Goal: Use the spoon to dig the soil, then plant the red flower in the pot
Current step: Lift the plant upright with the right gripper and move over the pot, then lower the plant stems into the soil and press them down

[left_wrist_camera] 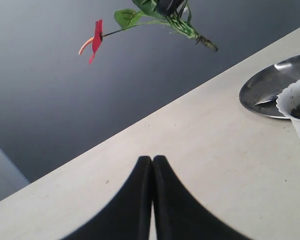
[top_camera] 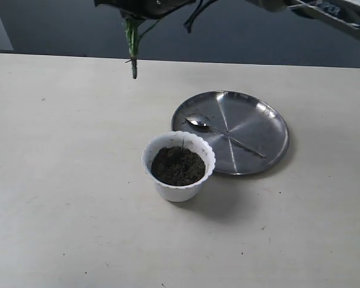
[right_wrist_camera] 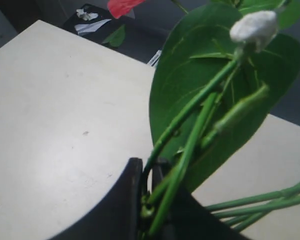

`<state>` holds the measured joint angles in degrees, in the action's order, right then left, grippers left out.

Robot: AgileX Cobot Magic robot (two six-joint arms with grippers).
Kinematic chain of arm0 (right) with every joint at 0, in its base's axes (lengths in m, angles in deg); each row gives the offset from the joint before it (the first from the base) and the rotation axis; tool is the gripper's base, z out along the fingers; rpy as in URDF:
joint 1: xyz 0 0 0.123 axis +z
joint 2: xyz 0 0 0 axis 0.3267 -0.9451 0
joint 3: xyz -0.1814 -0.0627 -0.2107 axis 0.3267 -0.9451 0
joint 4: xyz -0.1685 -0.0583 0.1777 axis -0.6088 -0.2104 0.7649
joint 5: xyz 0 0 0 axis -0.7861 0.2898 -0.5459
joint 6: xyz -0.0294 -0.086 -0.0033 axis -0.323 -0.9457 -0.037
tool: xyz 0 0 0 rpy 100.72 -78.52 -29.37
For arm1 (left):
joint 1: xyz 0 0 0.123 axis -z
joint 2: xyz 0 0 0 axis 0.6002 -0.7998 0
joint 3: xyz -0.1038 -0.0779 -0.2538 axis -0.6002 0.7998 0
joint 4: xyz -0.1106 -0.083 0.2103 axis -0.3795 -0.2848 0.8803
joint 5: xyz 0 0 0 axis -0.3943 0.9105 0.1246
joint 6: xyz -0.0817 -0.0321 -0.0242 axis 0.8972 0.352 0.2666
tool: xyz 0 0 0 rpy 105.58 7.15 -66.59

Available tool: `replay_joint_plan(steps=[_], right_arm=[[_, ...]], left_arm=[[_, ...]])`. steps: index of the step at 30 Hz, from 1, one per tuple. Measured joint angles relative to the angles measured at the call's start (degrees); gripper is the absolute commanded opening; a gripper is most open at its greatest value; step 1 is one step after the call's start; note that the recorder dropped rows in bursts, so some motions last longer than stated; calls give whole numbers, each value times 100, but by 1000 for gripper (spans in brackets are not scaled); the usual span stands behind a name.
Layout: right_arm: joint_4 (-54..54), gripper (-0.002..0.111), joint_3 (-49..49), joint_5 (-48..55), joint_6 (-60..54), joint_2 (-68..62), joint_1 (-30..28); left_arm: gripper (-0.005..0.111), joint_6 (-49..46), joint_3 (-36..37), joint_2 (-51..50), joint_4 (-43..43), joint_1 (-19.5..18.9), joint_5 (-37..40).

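The white scalloped pot (top_camera: pixel 179 180) stands mid-table, holding dark soil (top_camera: pixel 177 165). The spoon (top_camera: pixel 223 133) lies on the steel plate (top_camera: pixel 264 120) just behind and right of the pot. My right gripper (right_wrist_camera: pixel 149 167) is shut on the green stems of the red flower (right_wrist_camera: pixel 205 90). In the exterior view that gripper (top_camera: pixel 139 13) is at the top edge, and the flower's stem end (top_camera: pixel 132 54) hangs well above the table, left of and behind the pot. My left gripper (left_wrist_camera: pixel 152 159) is shut and empty over bare table, with a red bloom (left_wrist_camera: pixel 97 39) high ahead.
The pale table (top_camera: pixel 60 180) spreads wide to the left of and in front of the pot. In the left wrist view the plate (left_wrist_camera: pixel 270 85) and pot (left_wrist_camera: pixel 296 100) sit at the right edge. A dark wall stands beyond the table's far edge.
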<state>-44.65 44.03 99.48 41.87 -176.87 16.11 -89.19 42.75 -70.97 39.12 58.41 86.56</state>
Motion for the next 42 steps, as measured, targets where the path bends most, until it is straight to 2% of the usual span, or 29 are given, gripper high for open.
replay_joint_plan(steps=[5,12,16,20,23,28,37,42], right_arm=[[-62,0,-1584,-1204,0,896,-49],[-65,0,-4692,-4204,64,2222,-59],[-106,-1,-6210,-6140,618,2606,-59],[-791,-1,-7331,-7364,1604,2678,-71],[-1472,-1,-7713,-7910,2005,2599,-71],[-1976,-1,-7767,-8134,2143,2335,-71],[-2869,-1,-7767,-7814,2165,1741,-71],[-2905,-1,-7767,-7755,2074,1656,-81]], left_arm=[[1,0,0,0,0,0,0],[1,0,0,0,0,0,0],[1,0,0,0,0,0,0],[1,0,0,0,0,0,0],[1,0,0,0,0,0,0],[1,0,0,0,0,0,0],[1,0,0,0,0,0,0],[1,0,0,0,0,0,0]])
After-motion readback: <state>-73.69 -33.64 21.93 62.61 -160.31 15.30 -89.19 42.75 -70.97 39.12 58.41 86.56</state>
